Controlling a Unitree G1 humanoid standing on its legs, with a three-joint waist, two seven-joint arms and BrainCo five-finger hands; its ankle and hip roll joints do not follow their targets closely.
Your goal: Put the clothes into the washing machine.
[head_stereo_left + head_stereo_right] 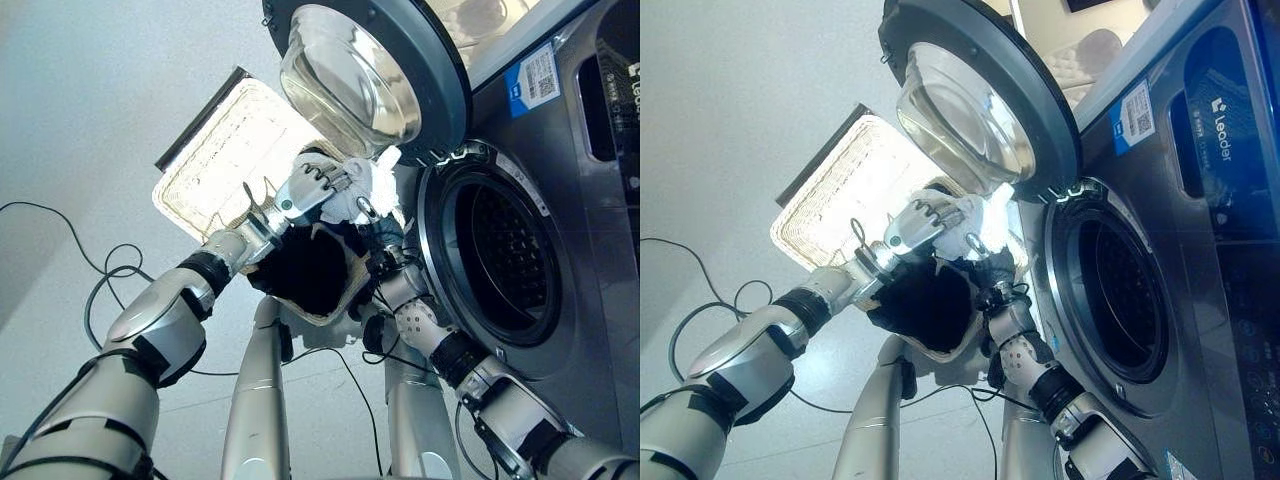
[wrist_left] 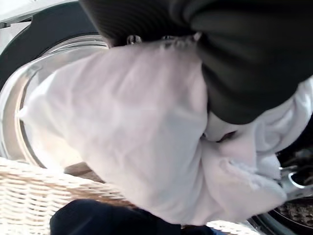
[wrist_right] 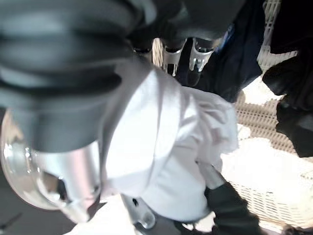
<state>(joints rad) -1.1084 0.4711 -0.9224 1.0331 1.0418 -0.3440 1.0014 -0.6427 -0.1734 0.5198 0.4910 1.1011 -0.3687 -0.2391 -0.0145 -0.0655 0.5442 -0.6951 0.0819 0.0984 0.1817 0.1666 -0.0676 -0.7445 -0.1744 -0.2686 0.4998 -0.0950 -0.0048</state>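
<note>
A white cloth [image 1: 368, 188] hangs bunched over the wicker basket [image 1: 225, 150], just left of the washing machine's open drum [image 1: 505, 255]. My left hand [image 1: 315, 183] comes in from the lower left, its fingers curled round the cloth's upper left part. Just below it, my right hand [image 1: 380, 245] reaches up with fingers spread open at the same cloth. In the left wrist view the white cloth [image 2: 132, 132] sits right against the hand. The right wrist view has the cloth [image 3: 166, 147] draped by the palm. Dark clothes [image 1: 305, 270] lie in the basket beneath.
The round glass door [image 1: 370, 70] stands swung open above the hands and the basket. The grey machine front [image 1: 590, 230] takes up the right side. The basket stands upright beside the machine, with pale floor [image 1: 80, 120] to its left.
</note>
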